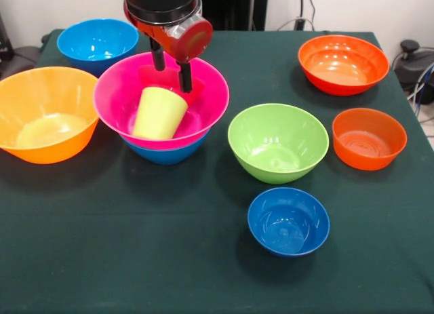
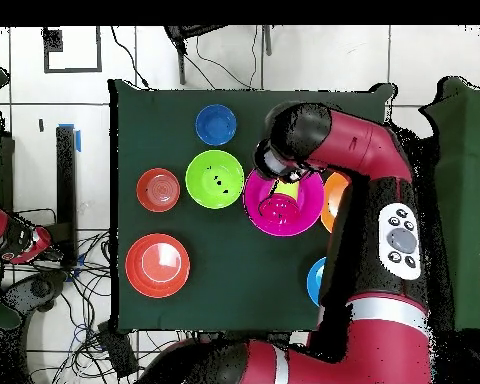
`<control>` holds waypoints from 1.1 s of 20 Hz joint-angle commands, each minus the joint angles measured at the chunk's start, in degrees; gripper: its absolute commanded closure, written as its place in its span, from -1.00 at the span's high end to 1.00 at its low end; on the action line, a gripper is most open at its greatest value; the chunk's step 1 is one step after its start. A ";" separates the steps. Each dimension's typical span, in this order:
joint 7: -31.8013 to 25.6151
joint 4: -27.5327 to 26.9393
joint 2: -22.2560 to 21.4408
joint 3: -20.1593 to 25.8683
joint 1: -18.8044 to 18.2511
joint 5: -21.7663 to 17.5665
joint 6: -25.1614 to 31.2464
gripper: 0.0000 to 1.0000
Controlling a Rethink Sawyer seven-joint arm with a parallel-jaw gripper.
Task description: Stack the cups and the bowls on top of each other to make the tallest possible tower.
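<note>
The large pink bowl (image 1: 203, 90) sits nested on a medium blue bowl (image 1: 166, 153) at the table's left middle. The lime-green cup (image 1: 159, 112) leans, mouth up, inside the pink bowl on its near side. Behind the cup a small crimson bowl (image 1: 146, 75) lies in the pink bowl. My gripper (image 1: 171, 80) hovers above the pink bowl over the cup's near side, its two fingers apart and holding nothing that I can see. In the overhead view the pink bowl (image 2: 304, 215) and a bit of the cup (image 2: 287, 187) show beside my arm (image 2: 344, 140). The green bowl (image 1: 278, 141) stands alone at the centre.
A large orange bowl (image 1: 44, 114) touches the pink bowl's left side. A medium blue bowl (image 1: 97, 43) stands at the far left. Two red-orange bowls, one large (image 1: 342, 63) and one medium (image 1: 368, 138), stand at the right. A small blue bowl (image 1: 288, 221) is near the front.
</note>
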 commanded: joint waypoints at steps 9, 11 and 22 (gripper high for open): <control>-16.79 0.68 4.72 8.32 -2.58 -8.15 2.04 1.00; -16.83 0.60 4.76 8.58 -2.81 -8.64 2.40 1.00; -18.29 2.36 5.03 11.49 -4.85 -9.78 1.56 1.00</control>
